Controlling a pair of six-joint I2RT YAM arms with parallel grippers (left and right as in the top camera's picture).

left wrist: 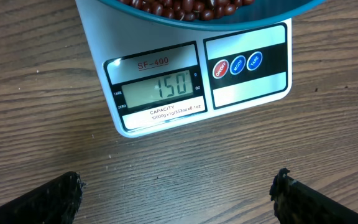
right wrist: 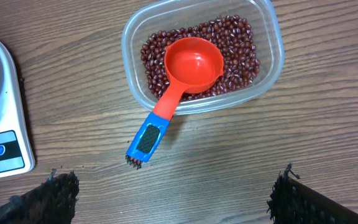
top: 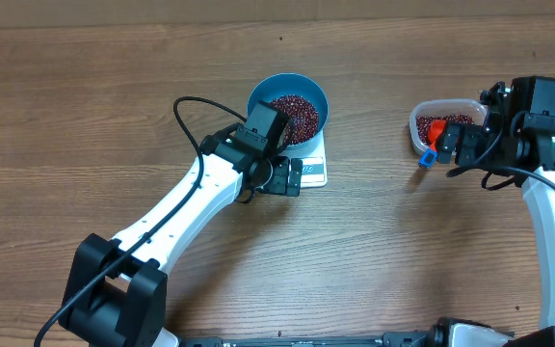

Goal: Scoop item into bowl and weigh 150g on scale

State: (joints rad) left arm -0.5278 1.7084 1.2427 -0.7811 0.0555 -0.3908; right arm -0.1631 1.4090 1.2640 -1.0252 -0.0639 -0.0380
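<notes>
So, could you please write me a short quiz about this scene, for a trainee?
1. True or false: the right gripper holds the scoop.
2. The display of the scale reads: A 105, B 150, C 510.
3. What stands on the scale?
Key: 1 false, the scoop lies in the clear container and the gripper is open; 2 B; 3 the blue bowl of beans.

Blue bowl [top: 292,85], white scale [left wrist: 201,81]
</notes>
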